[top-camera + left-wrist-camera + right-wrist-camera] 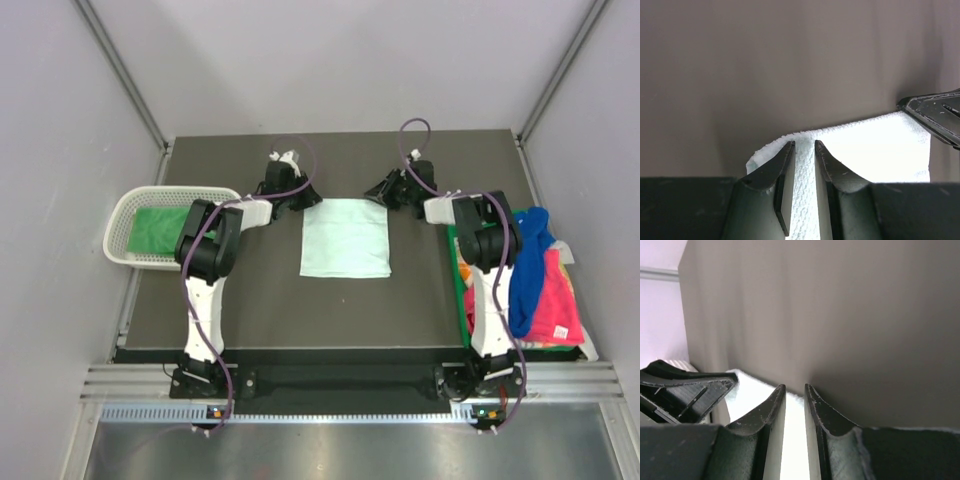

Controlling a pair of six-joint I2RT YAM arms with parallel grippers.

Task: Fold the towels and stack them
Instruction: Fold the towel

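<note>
- Mint towel (pixel 345 238): folded flat at mid-worktop (pixel 300 310).
- Basket (pixel 120 215), left edge: holds a green towel (pixel 155 230).
- Bin (pixel 458 285), right edge: holds a blue towel (pixel 528 270) draped over a pink towel (pixel 555 300).
- Left hand (pixel 303 197): low at the mint towel's far left corner, arm reaching forward. Fingers stand a narrow gap apart with cloth showing between them. Whether they grip it cannot be told.
- Right hand (pixel 382 190): mirrored at the far right corner, fingers likewise nearly together over cloth. Grip cannot be told.
</note>
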